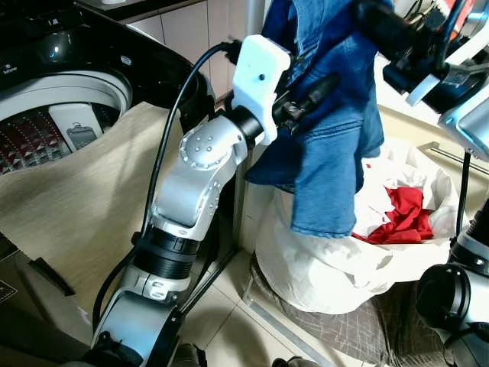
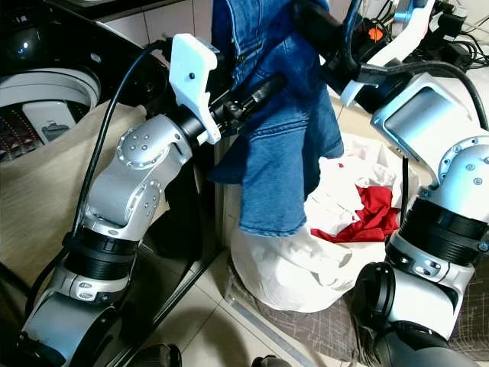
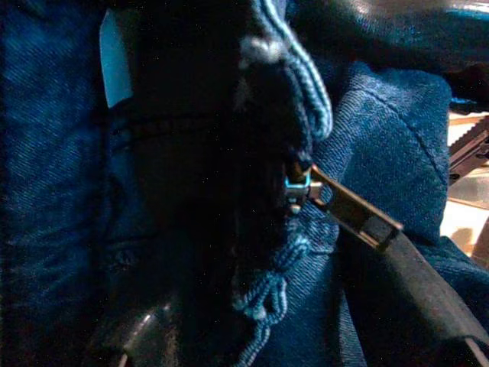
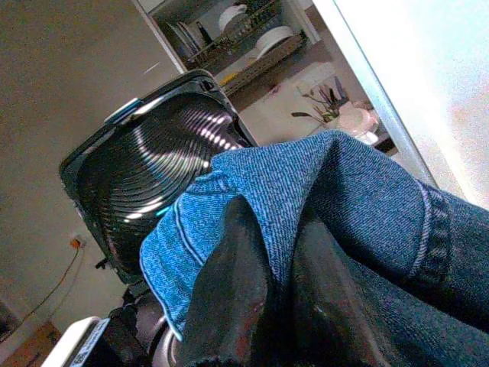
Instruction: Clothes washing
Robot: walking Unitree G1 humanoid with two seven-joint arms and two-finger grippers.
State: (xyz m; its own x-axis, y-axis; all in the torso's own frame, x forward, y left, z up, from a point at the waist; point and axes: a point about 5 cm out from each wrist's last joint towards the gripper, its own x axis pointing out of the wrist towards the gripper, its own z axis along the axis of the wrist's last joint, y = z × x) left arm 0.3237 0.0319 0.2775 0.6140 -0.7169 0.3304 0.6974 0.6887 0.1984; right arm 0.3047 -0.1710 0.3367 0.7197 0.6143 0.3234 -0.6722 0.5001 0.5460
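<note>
From the left eye, a blue denim garment hangs in the air above a white cloth laundry bag that sits on a low cloth-covered support, a red cloth lying in the bag's open mouth; the left pincer is buried in the denim's folds at mid-height, and the top-loading washing machine stands off to the robot's left with its drum open and a beige sheet draped over its front edge. From the right eye, the right pincer takes the same garment near its top edge, so the cloth is carried by the right arm alone. The left wrist view looks into dark denim, a metal zip pull and frayed seam thread close by (the pincer seems open at the fabric, though its tips are lost in shadow). The right wrist view shows both black fingers pinched together on a fold of denim, the machine's raised lid beyond. Denim is heavy, limp and not slippery; thick seams or the waistband likely give the surest hold.
</note>
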